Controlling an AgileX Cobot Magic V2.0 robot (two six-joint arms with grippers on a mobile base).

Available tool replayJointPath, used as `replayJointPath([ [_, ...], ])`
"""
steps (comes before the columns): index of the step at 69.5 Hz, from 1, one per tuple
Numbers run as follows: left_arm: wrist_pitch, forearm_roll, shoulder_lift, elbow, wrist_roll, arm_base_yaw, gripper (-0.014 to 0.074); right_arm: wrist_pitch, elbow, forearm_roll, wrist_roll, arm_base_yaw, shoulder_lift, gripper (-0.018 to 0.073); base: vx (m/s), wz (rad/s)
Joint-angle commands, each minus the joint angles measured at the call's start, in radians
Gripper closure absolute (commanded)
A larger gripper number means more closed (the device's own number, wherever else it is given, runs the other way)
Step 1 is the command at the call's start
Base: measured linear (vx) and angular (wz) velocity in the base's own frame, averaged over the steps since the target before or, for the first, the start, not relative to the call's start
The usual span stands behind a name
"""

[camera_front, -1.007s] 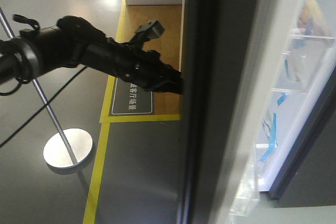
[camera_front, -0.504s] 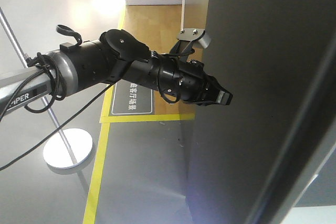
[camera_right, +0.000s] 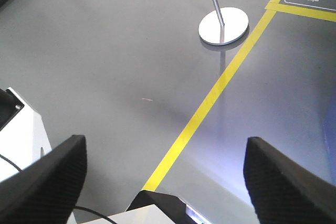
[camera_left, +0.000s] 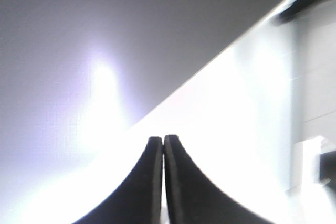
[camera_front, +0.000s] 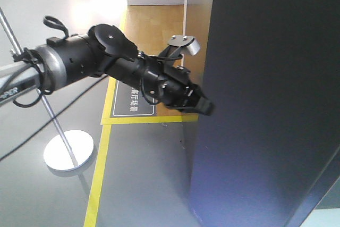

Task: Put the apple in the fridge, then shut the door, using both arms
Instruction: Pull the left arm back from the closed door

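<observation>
Swung further shut since half a second ago, the door [camera_front: 265,94] now fills the right half of the front view as one flat, matt dark grey panel, and the left arm [camera_front: 106,62] has drawn back and sunk a little. Its left gripper [camera_front: 202,106] points at the door's left edge, though touching or just short cannot be told. The wrist view shows its two curved black fingers [camera_left: 152,182] pressed together with nothing between them, facing a grey surface washed out by glare. The right gripper [camera_right: 165,145] hangs spread wide and empty over the floor [camera_right: 105,51], which is smooth, grey and faintly glossy. A yellow tape line [camera_right: 210,98] crosses the floor, passing near the thin metal pole [camera_front: 53,126] on its round silver base. Beyond the line lies a strip of wooden flooring [camera_front: 154,25]. The apple shows in no view, and the fridge interior is hidden behind the door
</observation>
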Motion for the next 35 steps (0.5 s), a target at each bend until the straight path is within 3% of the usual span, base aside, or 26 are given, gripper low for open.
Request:
replayJointPath([
  [1, -0.006, 0.111, -0.105, -0.024, -0.097, -0.002, 0.0603, -0.043, -0.026, 0.032, -0.011, -0.002, 0.01, -0.0023, 0.0, 0.0],
  [11, -0.116, 0.336, -0.222, 0.078, -0.188, -0.026, 0.0603, -0.043, -0.026, 0.032, -0.011, -0.002, 0.01, -0.0023, 0.0, 0.0],
  [27, -0.285, 0.538, -0.454, 0.345, -0.284, -0.029, 0.0603, -0.043, -0.026, 0.032, -0.011, -0.002, 0.01, -0.0023, 0.0, 0.0],
  [35, -0.361, 0.669, -0.567, 0.495, -0.396, -0.028, 0.0603, -0.043, -0.026, 0.032, -0.011, -0.002, 0.01, -0.0023, 0.0, 0.0],
])
